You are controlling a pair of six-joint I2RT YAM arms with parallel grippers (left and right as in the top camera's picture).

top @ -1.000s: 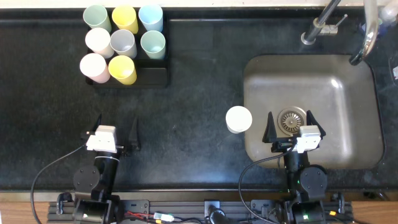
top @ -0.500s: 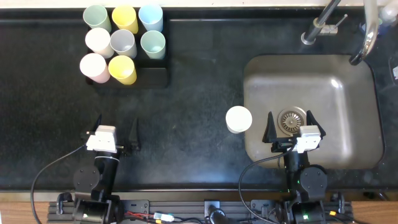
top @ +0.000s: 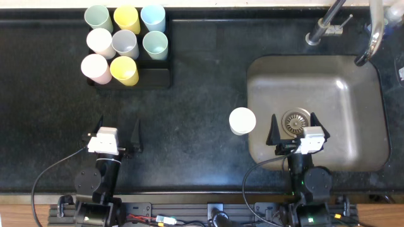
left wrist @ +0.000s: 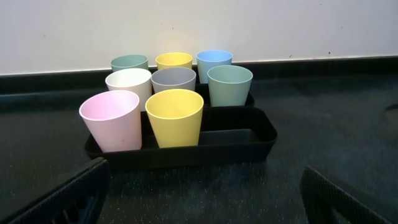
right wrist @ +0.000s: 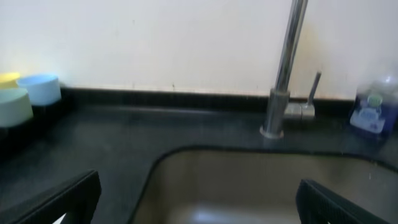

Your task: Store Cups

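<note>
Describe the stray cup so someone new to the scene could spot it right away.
Find the steel sink at the right of the black counter. At its left rim, on the counter, stands a white cup. It is the lone cup outside the black tray, which holds the other eight at the back left.

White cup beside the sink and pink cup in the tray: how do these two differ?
The white cup stands alone on the black counter at the rim of the sink; the pink cup sits in the black tray beside a yellow cup. The white cup is not yet stored; the pink cup already is. Both are plain cups of similar size, and neither is held.
</note>
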